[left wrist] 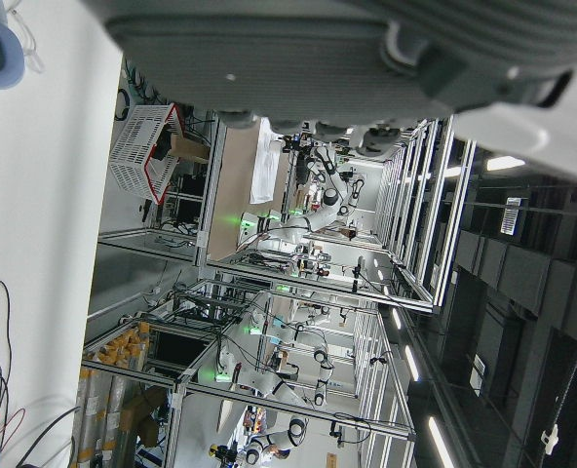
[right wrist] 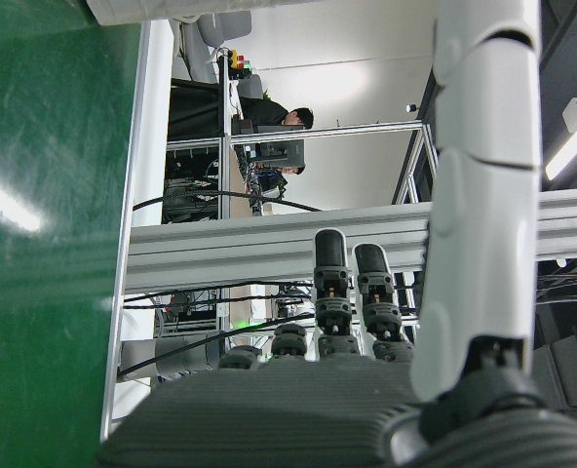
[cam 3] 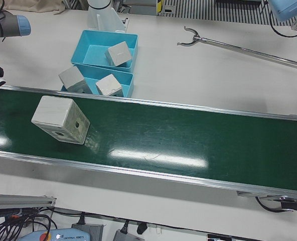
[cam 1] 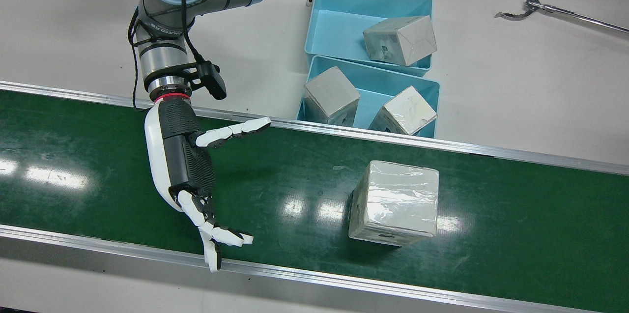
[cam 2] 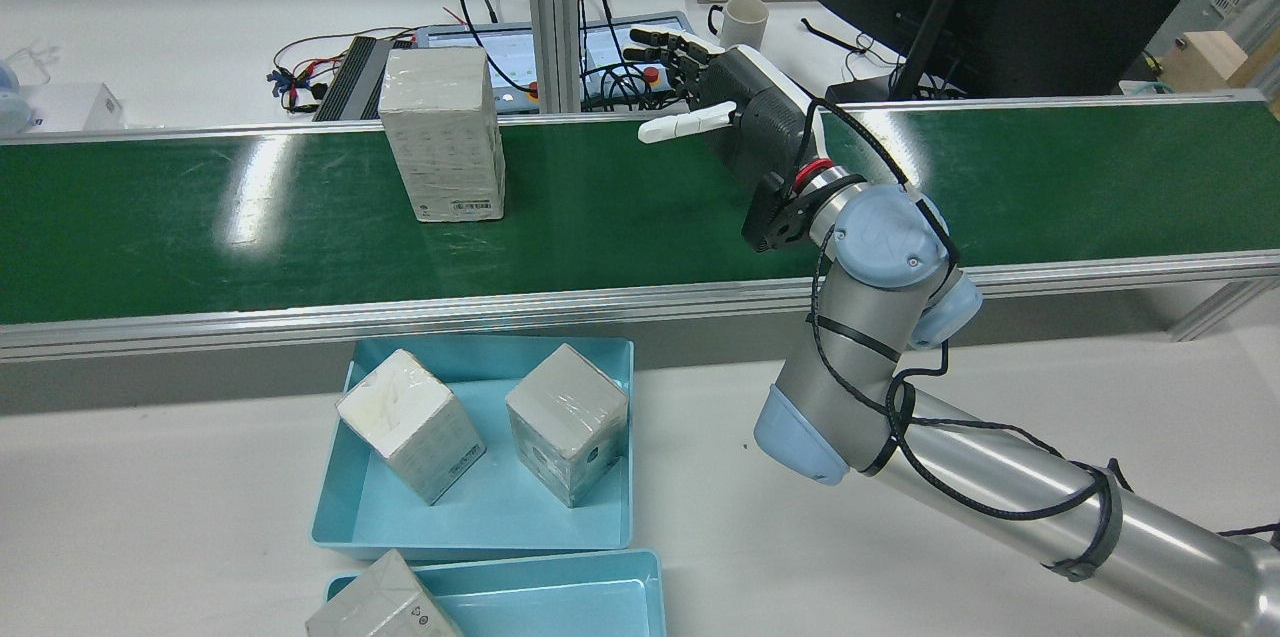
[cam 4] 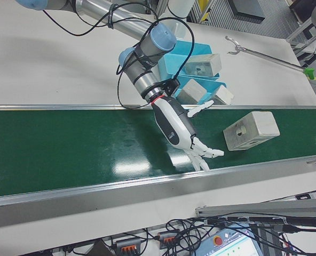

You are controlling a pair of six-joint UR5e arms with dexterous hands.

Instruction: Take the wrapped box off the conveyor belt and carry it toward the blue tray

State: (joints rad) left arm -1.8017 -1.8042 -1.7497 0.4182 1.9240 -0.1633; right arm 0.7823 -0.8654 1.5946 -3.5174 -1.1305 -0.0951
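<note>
Plastic-wrapped box [cam 1: 394, 203] sits on belt, apart from spread, empty right hand [cam 1: 196, 175].

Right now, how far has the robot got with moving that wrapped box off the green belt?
Barely started. The plastic-wrapped white box sits on the green conveyor belt, untouched. The right hand hovers open over the belt beside it, with a clear gap between them. Left to do: reach, grasp, lift and carry it toward the blue trays, which already hold three similar boxes. The left hand is open and empty.
</note>
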